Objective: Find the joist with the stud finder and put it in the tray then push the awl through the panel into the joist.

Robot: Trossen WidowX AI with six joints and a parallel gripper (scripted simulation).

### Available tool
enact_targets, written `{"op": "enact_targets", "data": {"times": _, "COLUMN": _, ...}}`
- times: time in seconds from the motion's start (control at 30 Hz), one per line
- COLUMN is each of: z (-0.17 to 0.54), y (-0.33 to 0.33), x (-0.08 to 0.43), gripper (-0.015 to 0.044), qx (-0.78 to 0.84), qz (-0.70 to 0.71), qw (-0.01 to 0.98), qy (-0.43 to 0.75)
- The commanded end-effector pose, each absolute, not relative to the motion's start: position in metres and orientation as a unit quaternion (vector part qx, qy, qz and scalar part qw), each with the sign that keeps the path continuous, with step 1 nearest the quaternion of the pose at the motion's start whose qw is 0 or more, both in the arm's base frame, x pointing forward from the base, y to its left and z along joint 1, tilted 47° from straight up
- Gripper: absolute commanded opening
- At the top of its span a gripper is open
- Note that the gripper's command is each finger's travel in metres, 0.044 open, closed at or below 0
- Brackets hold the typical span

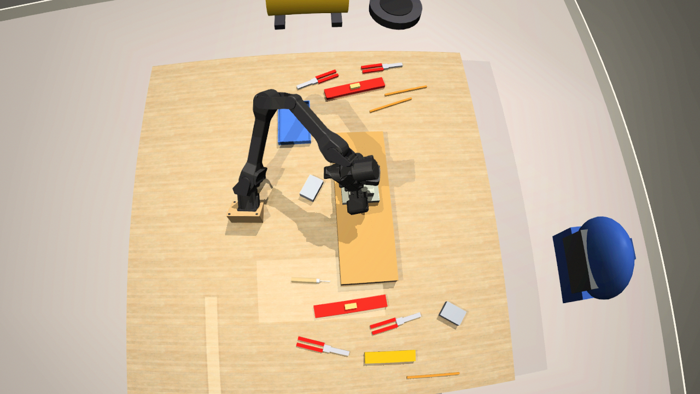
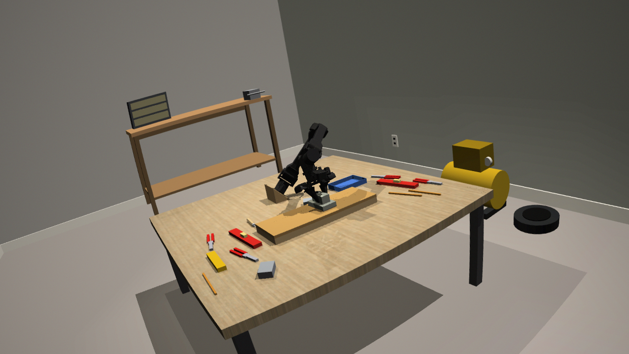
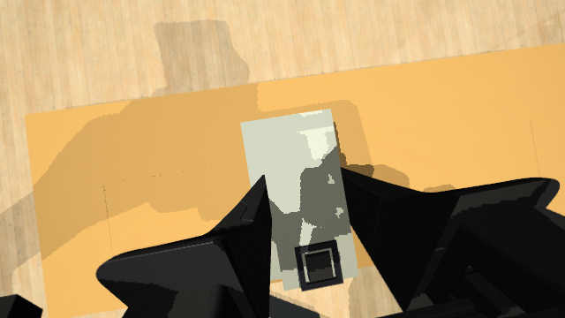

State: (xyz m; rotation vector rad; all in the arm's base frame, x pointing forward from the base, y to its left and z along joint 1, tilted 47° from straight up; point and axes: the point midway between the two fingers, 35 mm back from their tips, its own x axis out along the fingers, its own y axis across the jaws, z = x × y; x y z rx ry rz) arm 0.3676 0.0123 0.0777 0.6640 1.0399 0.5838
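Wrist view shows the finder (image 1: 373,193) (image 2: 327,204) (image 3: 287,155) between the fingers of the gripper (image 1: 359,193) (image 2: 320,196) (image 3: 297,174), which grips it over the panel (image 1: 367,244) (image 2: 281,225) (image 3: 441,119), its square window dark.

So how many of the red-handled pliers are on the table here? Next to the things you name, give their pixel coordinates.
4. Two lie at the far end beyond the blue tray (image 1: 293,127) (image 2: 348,182), flanking a red level (image 1: 342,90) (image 2: 391,183); two lie at the awl's end, beyond the other red level (image 1: 330,309) (image 2: 250,240).
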Motion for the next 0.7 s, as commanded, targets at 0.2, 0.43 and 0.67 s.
{"op": "enact_targets", "data": {"times": 0.2, "z": 0.062, "y": -0.002, "x": 0.370, "gripper": 0.0000, "qx": 0.304, "qz": 0.262, "qw": 0.778, "qy": 0.484}}
{"op": "enact_targets", "data": {"times": 0.43, "z": 0.055, "y": -0.009, "x": 0.371, "gripper": 0.0000, "qx": 0.304, "qz": 0.262, "qw": 0.778, "qy": 0.484}}
{"op": "enact_targets", "data": {"times": 0.67, "z": 0.048, "y": -0.016, "x": 0.373, "gripper": 0.0000, "qx": 0.303, "qz": 0.262, "qw": 0.778, "qy": 0.484}}
